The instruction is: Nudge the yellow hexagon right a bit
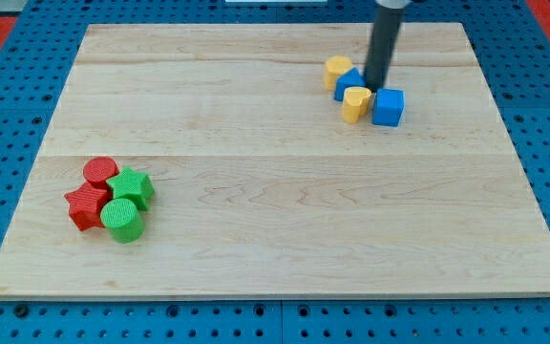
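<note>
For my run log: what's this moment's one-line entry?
my tip amid upper-right cluster | yellow hexagon at cluster's left, tip on its right | not yet nudged

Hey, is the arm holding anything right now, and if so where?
Nothing is held. My tip is a bare rod, standing among the blue and yellow blocks.

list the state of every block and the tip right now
yellow hexagon: flat, touching blue block
yellow heart: beside blue cube
red cylinder, green star, red star, green cylinder: clustered
my tip: down among the blue and yellow blocks
</note>
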{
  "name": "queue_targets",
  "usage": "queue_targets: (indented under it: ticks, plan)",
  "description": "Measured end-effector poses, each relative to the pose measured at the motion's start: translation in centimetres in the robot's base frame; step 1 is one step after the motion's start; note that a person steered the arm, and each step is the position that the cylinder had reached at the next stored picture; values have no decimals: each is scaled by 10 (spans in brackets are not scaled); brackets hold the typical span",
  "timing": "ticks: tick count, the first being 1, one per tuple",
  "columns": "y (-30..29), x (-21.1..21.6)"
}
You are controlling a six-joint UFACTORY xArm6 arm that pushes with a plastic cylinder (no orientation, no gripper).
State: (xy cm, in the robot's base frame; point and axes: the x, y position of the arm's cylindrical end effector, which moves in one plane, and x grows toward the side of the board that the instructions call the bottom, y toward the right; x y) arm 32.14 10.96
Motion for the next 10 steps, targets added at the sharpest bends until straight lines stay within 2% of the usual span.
queue_targets:
  ticks: [2, 3, 5, 7, 8, 10]
  plan:
    - [-91, -22]
    - [-116, -21]
    - [-129, -49]
    - [-131, -47]
    - [-125, -32]
    - [-85, -23]
